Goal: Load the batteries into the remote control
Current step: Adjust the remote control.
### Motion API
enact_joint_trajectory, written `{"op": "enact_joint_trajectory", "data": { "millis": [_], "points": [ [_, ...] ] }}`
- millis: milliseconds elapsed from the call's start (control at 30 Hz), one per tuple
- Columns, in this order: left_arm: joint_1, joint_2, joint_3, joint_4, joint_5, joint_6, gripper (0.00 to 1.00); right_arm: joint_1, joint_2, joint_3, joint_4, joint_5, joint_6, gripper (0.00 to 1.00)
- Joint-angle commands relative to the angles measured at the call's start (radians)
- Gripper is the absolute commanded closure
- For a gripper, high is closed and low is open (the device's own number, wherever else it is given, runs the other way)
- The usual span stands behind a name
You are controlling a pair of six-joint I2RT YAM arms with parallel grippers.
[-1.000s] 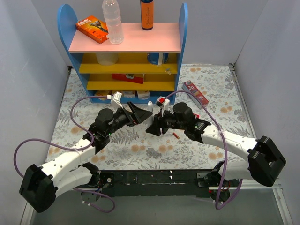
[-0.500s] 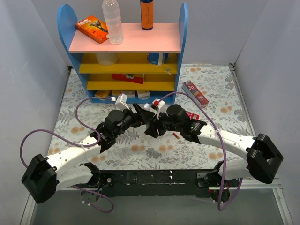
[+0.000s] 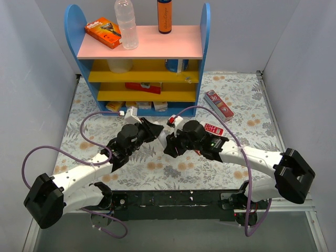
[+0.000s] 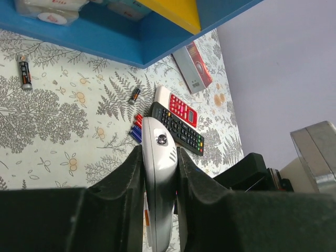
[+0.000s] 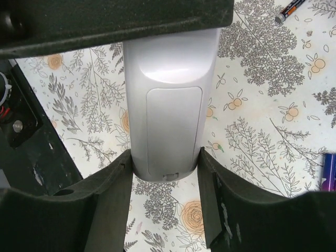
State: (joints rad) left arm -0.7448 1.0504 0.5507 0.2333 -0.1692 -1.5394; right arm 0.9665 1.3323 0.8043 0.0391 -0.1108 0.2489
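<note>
Both left jaws and right jaws grip the silver remote (image 4: 158, 163); markings unreadable.

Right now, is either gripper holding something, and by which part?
Both hold the silver remote: the right gripper by its long edges at the battery-cover end, the left gripper by its front and back faces farther along.

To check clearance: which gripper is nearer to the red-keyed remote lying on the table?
Right. The right gripper, holding the silver remote, is just left of the red-keyed remote; the left gripper holds that silver remote from farther left.
</note>
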Motion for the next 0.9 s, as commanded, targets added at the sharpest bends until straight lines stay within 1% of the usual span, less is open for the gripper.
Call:
{"op": "enact_joint_trajectory", "data": {
  "millis": [0, 33, 67, 133, 167, 200, 267, 333, 367, 400, 433, 467, 533, 567, 600, 633, 667, 767, 867],
  "points": [
    [-0.007, -0.018, -0.006, 0.0, -0.004, -0.013, 0.95, 0.014, -0.036, 0.038, 0.044, -0.023, -0.013, 0.89],
    [-0.007, -0.021, -0.008, -0.011, -0.004, -0.013, 0.98, 0.014, -0.042, 0.033, 0.045, -0.024, -0.017, 0.84],
    [-0.007, -0.021, -0.008, -0.015, -0.001, -0.013, 1.0, 0.014, -0.05, 0.03, 0.048, -0.032, -0.025, 0.7],
    [-0.004, -0.024, -0.009, -0.023, 0.011, -0.011, 1.0, 0.012, -0.076, 0.023, 0.053, -0.036, -0.034, 0.56],
    [-0.001, -0.026, -0.012, -0.023, 0.02, -0.008, 1.0, 0.014, -0.088, 0.009, 0.065, -0.036, -0.054, 0.45],
    [0.004, -0.027, -0.02, -0.023, 0.051, -0.007, 1.0, 0.014, -0.119, 0.0, 0.073, -0.036, -0.066, 0.39],
    [0.03, -0.033, -0.032, -0.003, 0.106, 0.001, 1.0, 0.014, -0.159, -0.042, 0.097, -0.044, -0.1, 0.32],
    [0.067, -0.033, -0.044, 0.008, 0.206, 0.004, 1.0, 0.014, -0.225, -0.076, 0.148, -0.056, -0.17, 0.28],
    [0.079, -0.032, -0.044, 0.014, 0.238, 0.005, 1.0, 0.014, -0.246, -0.086, 0.153, -0.056, -0.189, 0.19],
    [0.093, -0.03, -0.044, 0.018, 0.272, 0.012, 1.0, 0.014, -0.281, -0.097, 0.153, -0.059, -0.21, 0.16],
    [0.116, -0.029, -0.044, 0.029, 0.348, 0.015, 1.0, 0.014, -0.297, -0.1, 0.148, -0.062, -0.245, 0.12],
    [0.128, -0.027, -0.044, 0.034, 0.381, 0.018, 1.0, 0.014, -0.311, -0.103, 0.147, -0.067, -0.285, 0.07],
    [0.162, -0.027, -0.04, 0.043, 0.45, 0.027, 1.0, 0.014, -0.344, -0.114, 0.143, -0.079, -0.363, 0.03],
    [0.176, -0.027, -0.035, 0.049, 0.53, 0.031, 1.0, 0.014, -0.354, -0.119, 0.143, -0.099, -0.391, 0.03],
    [0.203, -0.024, -0.032, 0.058, 0.566, 0.038, 1.0, 0.014, -0.364, -0.128, 0.143, -0.108, -0.417, 0.03],
    [0.215, -0.023, -0.028, 0.058, 0.601, 0.042, 1.0, 0.014, -0.369, -0.132, 0.137, -0.119, -0.477, 0.03],
    [0.228, -0.021, -0.017, 0.057, 0.67, 0.044, 1.0, 0.014, -0.377, -0.135, 0.136, -0.147, -0.502, 0.03],
    [0.275, -0.006, 0.0, 0.043, 0.781, 0.051, 1.0, 0.014, -0.386, -0.149, 0.128, -0.208, -0.626, 0.03],
    [0.308, 0.005, 0.032, -0.008, 0.827, 0.083, 1.0, 0.014, -0.395, -0.174, 0.163, -0.237, -0.718, 0.04]
  ]
}}
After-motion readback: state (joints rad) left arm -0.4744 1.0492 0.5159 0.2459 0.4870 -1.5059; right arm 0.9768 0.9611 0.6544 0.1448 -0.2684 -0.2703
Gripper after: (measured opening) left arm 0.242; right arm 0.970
